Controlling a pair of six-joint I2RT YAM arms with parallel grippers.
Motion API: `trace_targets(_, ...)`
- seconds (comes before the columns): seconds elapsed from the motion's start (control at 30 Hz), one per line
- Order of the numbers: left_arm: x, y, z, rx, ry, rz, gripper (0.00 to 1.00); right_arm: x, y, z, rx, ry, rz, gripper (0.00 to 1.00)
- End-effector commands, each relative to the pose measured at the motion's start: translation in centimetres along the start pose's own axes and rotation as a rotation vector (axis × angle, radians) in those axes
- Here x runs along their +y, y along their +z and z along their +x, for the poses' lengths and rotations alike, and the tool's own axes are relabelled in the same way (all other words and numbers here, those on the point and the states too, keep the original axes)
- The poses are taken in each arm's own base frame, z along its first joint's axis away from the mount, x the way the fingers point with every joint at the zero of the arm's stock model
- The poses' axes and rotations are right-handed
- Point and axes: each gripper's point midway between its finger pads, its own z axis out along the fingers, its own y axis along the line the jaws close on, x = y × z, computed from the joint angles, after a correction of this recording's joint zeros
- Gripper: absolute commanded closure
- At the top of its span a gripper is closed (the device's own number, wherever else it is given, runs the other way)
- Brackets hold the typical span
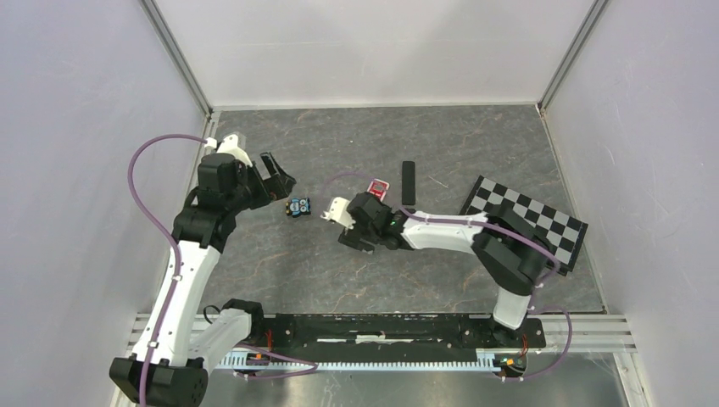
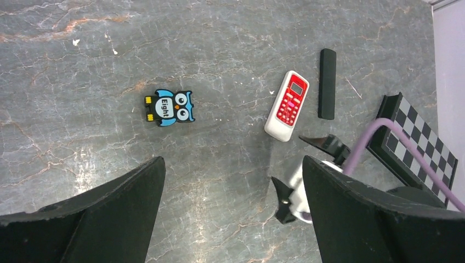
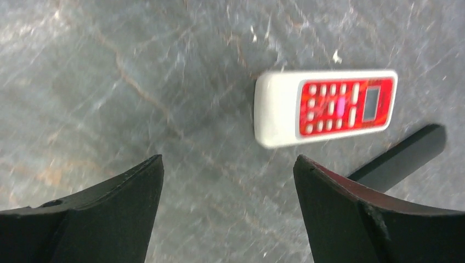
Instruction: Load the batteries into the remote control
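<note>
Left arm: reaches in from the left side of the worktop (image 1: 254, 263). The left gripper (image 1: 280, 185) hangs above the surface and nothing is between its jaws, which are spread wide. In the left wrist view both dark fingers (image 2: 104, 213) frame bare stone.

Owl figure (image 1: 298, 206): blue and black, face up, marked "Eight". It lies just beside the left gripper, on the side towards the centre of the worktop, and nothing touches it.

Right arm: stretches from its base at the right towards the centre. The right gripper (image 1: 343, 225) is above the worktop between the owl figure and the remote control (image 1: 378, 187). Its jaws are spread and hold nothing. The right wrist view is slightly blurred.

Remote control: white body with a red button panel and a small grey screen, lying flat, buttons up. It is just past the right gripper on the far side, and the top view shows it partly hidden behind that gripper. In the right wrist view it lies ahead of the jaws and off towards the right finger, clear of both.

Black bar (image 1: 408, 182): 1 slim flat piece, near the remote control on its right, not touching it.

Checkerboard card (image 1: 526, 222): flat at the right side of the worktop, well apart from the remote control.
</note>
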Motion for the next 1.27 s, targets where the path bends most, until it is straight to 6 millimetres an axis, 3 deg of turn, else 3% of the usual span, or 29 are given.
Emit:
trace_targets(0.0, -1.0, -1.4, -2.9, -0.102, 0.026, 0.025, 0.0, -2.5, -4.4, -1.4, -0.141, 0.231, -0.013, 0.08)
trace_targets(0.07, -1.6, -1.5, -2.6, -0.093, 0.035, 0.063, 0.0, -5.4, -6.7, -1.0, -0.207, 0.366, 0.058, 0.08)
trace_targets(0.2, -1.6, -1.3, -1.6, -0.049, -0.008, 0.062, 0.0, -12.7, -12.4, 2.2, -0.311, 0.688, 0.28, 0.08)
trace_targets(0.33, -1.2, -1.5, -1.6, -0.055, -0.05, 0.029, 0.0, -18.6, -20.1, 5.4, -0.364, 0.812, 0.609, 0.07)
trace_targets(0.5, -1.1, -4.3, -3.6, -0.112, -0.035, -0.019, 0.0, -23.1, -31.5, 9.6, -0.324, 0.916, 1.037, 0.05)
trace_targets(0.7, -1.4, -9.0, -5.8, -0.216, -0.001, -0.039, 0.0, -24.0, -44.7, 13.4, -0.447, 1.097, 1.373, 0.02)
trace_targets(0.9, -2.1, -13.8, -7.7, -0.304, 0.033, -0.035, 0.0, -23.4, -54.4, 16.0, -0.609, 1.218, 1.536, 0.02)
trace_targets(0.97, -2.3, -15.4, -8.3, -0.339, 0.045, -0.035, 0.0, -23.3, -56.3, 16.4, -0.658, 1.247, 1.556, 0.02)
trace_targets(1.07, -2.6, -17.3, -8.9, -0.389, 0.054, -0.023, 0.0, -23.2, -57.6, 16.6, -0.688, 1.262, 1.562, 0.02)
trace_targets(1.23, -2.3, -17.4, -8.6, -0.398, 0.073, -0.027, 0.0, -23.1, -57.3, 16.7, -0.707, 1.281, 1.556, 0.02)
